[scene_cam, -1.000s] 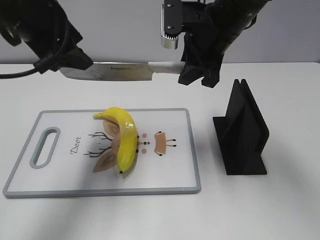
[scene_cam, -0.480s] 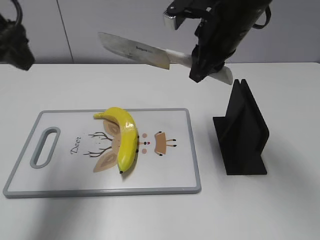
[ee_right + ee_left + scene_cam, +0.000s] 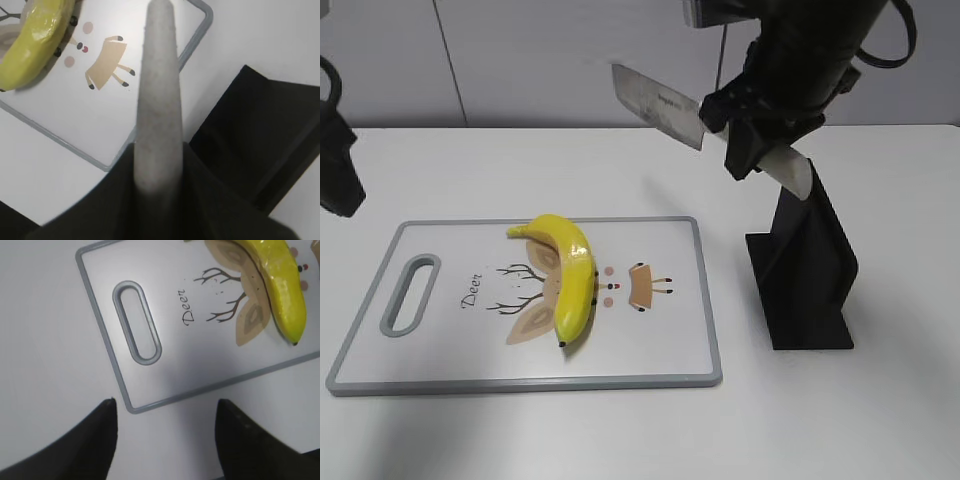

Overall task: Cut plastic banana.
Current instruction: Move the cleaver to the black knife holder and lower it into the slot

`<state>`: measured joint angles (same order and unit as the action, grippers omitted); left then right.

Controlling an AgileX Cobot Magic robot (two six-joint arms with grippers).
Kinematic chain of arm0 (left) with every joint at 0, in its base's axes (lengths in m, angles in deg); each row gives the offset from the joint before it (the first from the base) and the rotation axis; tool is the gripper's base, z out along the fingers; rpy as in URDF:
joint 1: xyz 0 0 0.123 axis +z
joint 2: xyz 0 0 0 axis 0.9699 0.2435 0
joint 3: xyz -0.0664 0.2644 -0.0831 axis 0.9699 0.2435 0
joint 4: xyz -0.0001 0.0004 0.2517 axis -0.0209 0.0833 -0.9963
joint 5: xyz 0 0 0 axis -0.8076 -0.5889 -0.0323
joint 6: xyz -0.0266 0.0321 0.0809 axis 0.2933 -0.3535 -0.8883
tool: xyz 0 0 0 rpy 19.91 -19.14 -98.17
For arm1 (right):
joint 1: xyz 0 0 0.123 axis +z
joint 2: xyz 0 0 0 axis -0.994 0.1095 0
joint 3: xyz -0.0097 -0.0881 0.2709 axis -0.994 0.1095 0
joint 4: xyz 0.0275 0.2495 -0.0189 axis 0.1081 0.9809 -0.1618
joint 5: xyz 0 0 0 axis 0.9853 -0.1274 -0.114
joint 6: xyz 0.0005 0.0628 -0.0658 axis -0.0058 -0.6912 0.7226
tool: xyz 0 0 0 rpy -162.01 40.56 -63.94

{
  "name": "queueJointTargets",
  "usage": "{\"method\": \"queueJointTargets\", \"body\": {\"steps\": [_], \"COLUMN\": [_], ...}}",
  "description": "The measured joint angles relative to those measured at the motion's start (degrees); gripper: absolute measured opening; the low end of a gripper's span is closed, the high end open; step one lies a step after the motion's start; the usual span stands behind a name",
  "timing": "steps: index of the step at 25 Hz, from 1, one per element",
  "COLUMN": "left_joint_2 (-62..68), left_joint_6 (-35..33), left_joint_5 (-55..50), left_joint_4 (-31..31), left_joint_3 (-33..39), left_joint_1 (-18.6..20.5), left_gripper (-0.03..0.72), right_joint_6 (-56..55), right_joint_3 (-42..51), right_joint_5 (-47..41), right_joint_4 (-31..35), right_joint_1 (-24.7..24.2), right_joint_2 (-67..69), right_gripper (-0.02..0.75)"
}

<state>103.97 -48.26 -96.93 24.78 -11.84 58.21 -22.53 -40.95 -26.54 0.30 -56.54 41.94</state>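
Observation:
The plastic banana (image 3: 570, 272) lies whole on the white cutting board (image 3: 450, 355) with a deer print; it also shows in the left wrist view (image 3: 280, 285) and the right wrist view (image 3: 37, 40). My right gripper (image 3: 755, 135) is shut on the pale handle of a knife (image 3: 660, 105), held in the air above the black knife stand (image 3: 810, 270), blade pointing up-left. The handle (image 3: 157, 100) runs down the middle of the right wrist view. My left gripper (image 3: 165, 412) is open and empty, above the table by the board's near-left corner.
The black knife stand stands on the table right of the board and shows in the right wrist view (image 3: 260, 130). The board has a grey rim and an oval handle slot (image 3: 137, 320). The white table (image 3: 880, 420) surrounds the board.
My right gripper has carried the knife to the right and tilted it, handle now over the stand. My left arm has drawn away to the left edge of the exterior view.

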Motion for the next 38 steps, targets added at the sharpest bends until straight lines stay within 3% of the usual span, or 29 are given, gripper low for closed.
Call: {"method": "queueJointTargets", "body": {"steps": [8,19,29,38], "left_joint_2": [-10.1,-38.7,-64.9,-74.9], "left_joint_6": [0.0,-0.7,-0.7,-0.7], "left_joint_5": [0.9,1.5,1.5,-1.2], "left_joint_4": [0.6,-0.4,-0.3,1.1], "left_joint_3": [11.8,28.0,32.3,33.6], "left_joint_1": [2.4,4.9,4.9,4.9], "left_gripper": [0.593,0.585,0.553,0.51], "right_joint_6": [-12.7,-14.6,-19.7,-28.2], "right_joint_3": [0.0,0.9,14.7,26.8], "right_joint_5": [-2.1,-3.2,-1.0,3.0], "right_joint_4": [0.0,-0.4,-6.4,-8.8], "right_joint_1": [0.0,0.0,0.0,0.0], "right_joint_2": [-5.1,-8.8,-17.4,-29.8], "right_gripper": [0.158,0.158,0.158,0.158]}}
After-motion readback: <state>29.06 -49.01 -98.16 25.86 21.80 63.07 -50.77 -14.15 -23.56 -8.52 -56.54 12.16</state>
